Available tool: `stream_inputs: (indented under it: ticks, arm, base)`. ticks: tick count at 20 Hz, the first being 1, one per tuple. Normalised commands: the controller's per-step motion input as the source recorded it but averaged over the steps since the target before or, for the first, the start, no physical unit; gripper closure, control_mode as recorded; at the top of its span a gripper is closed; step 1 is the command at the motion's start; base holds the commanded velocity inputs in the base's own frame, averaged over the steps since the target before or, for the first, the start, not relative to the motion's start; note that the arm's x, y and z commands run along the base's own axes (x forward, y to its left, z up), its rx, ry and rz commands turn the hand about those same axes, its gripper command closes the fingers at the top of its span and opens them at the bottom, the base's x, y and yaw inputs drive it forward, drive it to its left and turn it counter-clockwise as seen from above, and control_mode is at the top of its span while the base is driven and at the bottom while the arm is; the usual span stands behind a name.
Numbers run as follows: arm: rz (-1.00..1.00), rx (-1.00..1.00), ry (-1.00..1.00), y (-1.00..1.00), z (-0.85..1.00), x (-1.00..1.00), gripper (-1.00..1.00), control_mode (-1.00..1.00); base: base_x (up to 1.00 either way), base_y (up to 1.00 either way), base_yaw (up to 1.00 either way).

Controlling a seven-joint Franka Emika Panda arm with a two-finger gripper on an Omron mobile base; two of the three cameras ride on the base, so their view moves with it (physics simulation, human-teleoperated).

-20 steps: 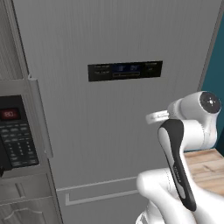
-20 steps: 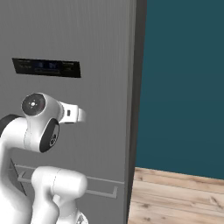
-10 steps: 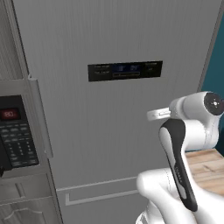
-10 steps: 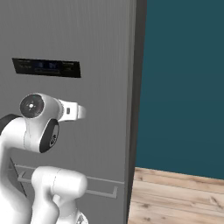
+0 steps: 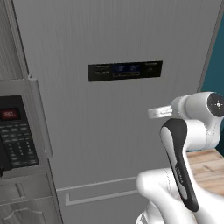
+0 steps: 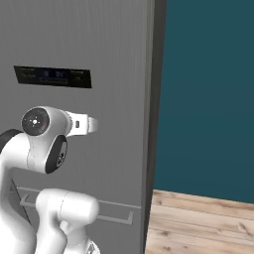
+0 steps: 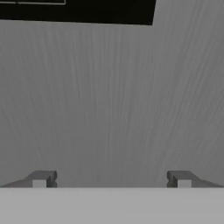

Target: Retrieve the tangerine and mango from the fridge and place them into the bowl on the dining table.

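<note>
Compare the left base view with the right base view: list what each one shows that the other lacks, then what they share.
Left base view alone: the black microwave with its red display and keypad, set in the cabinet beside the fridge.

Right base view alone: the fridge's right side edge from top to floor, with a broad stretch of teal wall beyond it.

Both: the closed grey fridge with its dark display panel, the drawer handle low on its front, the wooden floor, and the white arm facing the door.
</note>
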Motion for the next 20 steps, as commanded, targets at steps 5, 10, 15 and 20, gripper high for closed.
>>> stream_inputs:
  ticks: [5,10,15,20]
  arm:
    - [0.0,0.0,-0.01,0.0,0.0,0.0,-1.0,-1.0]
    - [0.0,0.0,0.0,0.0,0.0,0.02,-1.0,-1.0]
    - [0.0,0.0,0.0,0.0,-0.06,0.0,-1.0,-1.0]
    - [0.0,0.0,0.0,0.0,-0.15,0.0,-1.0,-1.0]
  base:
    - [0.0,0.0,0.0]
    - [0.0,0.0,0.0]
    - [0.0,0.0,0.0]
    - [0.0,0.0,0.0]
